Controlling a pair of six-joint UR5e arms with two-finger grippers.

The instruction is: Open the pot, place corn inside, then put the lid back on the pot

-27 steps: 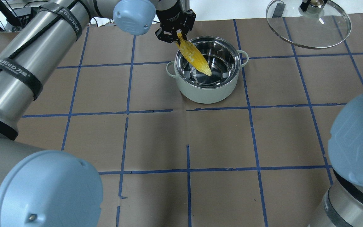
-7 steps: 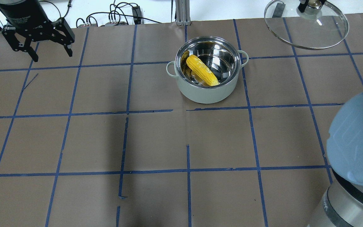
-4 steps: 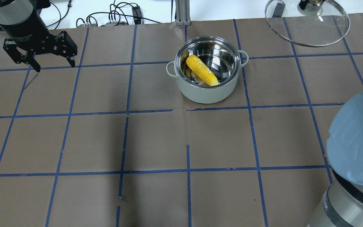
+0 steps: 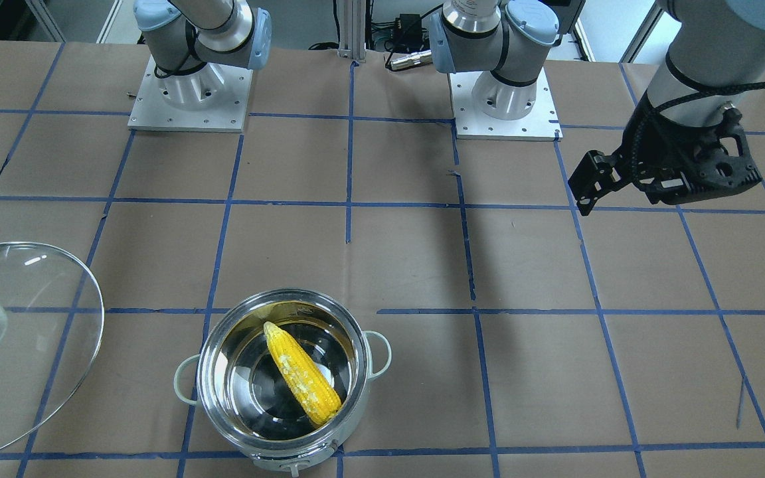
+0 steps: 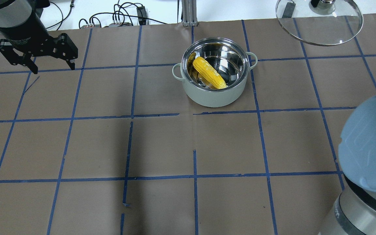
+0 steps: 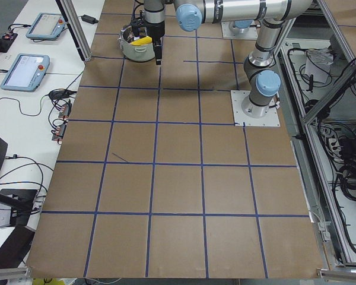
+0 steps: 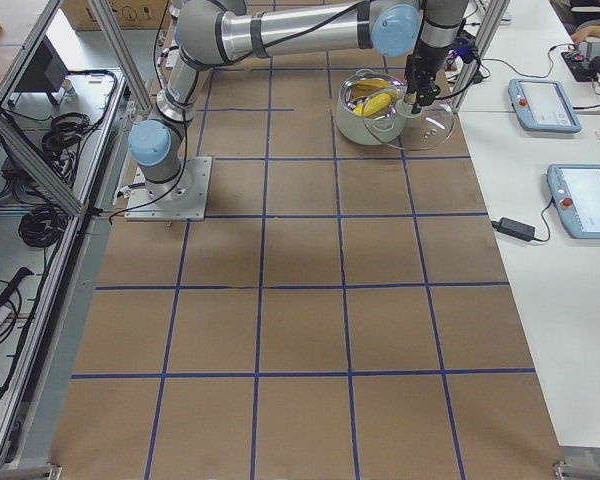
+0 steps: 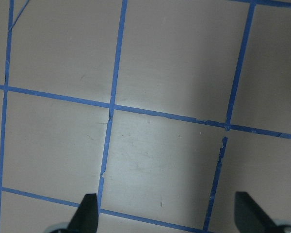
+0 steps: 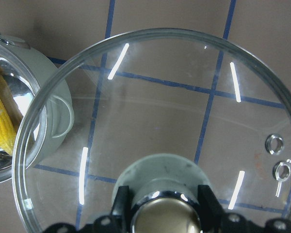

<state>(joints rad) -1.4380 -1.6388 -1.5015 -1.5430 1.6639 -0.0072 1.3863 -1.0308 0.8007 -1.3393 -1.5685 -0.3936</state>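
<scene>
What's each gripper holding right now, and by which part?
Right gripper holds the lid by its centre knob, fingers either side. Left gripper is open, holding nothing.

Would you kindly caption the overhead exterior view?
Corn lies in the open pot; right gripper holds the lid aside; left gripper open.

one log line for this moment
corn in pot | lid held by right gripper | left gripper open, empty | pending: relid
</scene>
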